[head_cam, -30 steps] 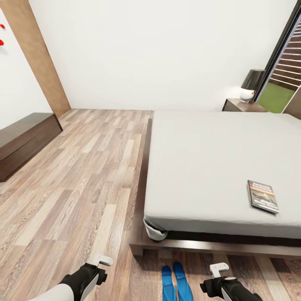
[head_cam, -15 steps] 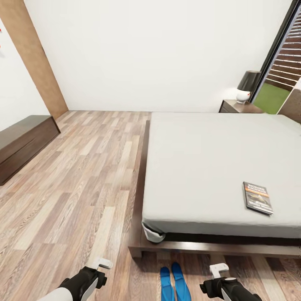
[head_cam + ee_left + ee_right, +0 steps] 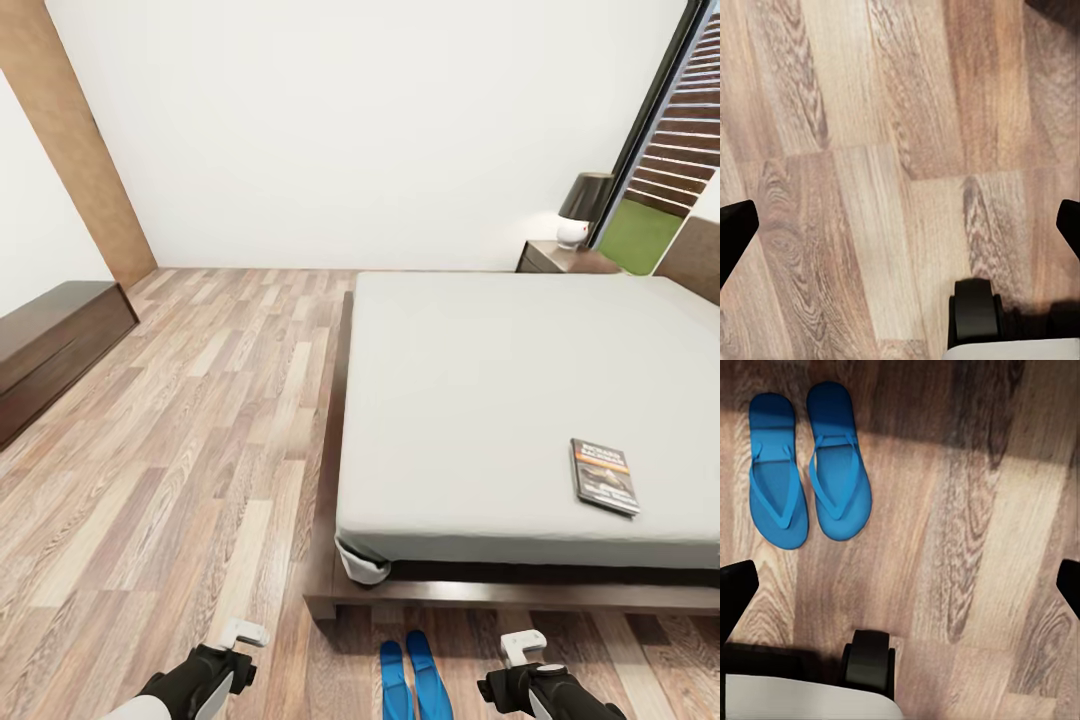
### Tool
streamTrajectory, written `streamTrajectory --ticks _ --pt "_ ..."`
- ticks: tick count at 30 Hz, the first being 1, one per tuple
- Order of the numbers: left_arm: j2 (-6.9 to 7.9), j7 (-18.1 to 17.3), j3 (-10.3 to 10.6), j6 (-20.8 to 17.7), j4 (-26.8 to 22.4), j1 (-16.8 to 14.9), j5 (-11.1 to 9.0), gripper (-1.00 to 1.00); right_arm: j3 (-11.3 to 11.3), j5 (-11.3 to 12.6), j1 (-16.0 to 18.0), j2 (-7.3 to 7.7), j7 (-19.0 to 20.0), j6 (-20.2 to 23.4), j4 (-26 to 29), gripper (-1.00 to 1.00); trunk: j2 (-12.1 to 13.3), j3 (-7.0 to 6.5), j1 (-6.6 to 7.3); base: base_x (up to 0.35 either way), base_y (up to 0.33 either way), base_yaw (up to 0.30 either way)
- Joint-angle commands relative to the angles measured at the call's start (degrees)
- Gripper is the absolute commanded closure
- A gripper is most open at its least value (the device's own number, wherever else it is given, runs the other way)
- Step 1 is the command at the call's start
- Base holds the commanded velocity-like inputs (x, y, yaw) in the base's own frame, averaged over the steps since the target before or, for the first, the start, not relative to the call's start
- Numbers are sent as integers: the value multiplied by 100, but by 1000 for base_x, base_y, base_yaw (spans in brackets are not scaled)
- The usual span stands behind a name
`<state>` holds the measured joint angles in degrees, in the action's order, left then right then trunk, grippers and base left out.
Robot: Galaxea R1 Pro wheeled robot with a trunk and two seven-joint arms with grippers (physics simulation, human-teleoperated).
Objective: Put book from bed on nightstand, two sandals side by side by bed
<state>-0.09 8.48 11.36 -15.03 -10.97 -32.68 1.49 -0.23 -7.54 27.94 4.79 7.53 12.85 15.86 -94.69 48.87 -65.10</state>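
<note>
Thin dark book (image 3: 604, 476) with orange band, flat on the bed (image 3: 480, 390) near its right front edge. Blue sandals (image 3: 808, 465) paired on floor. Left gripper (image 3: 240, 640) and right gripper (image 3: 522, 647) low, spread apart, empty.

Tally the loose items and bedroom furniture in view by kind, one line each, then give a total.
Blue sandals: 2
Book: 1
Bed: 1
Nightstand: 1
Lamp: 1
Long low cabinet: 1
Total: 7
</note>
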Motion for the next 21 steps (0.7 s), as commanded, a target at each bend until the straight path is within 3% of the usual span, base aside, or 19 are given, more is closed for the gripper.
streamTrajectory --ticks 1,14,21 --pt "0 18 26 -36 -11 0 14 -100 -4 -60 -1 1 29 33 14 -100 40 -14 23 0 0 -13" --pt "0 15 31 275 -6 71 25 -100 4 -74 -28 -25 30 -376 -154 -100 561 -248 309 0 0 -5" --pt "37 -12 45 310 188 20 49 -100 50 -46 -218 -49 84 -351 -374 -100 561 -248 309 0 0 0"
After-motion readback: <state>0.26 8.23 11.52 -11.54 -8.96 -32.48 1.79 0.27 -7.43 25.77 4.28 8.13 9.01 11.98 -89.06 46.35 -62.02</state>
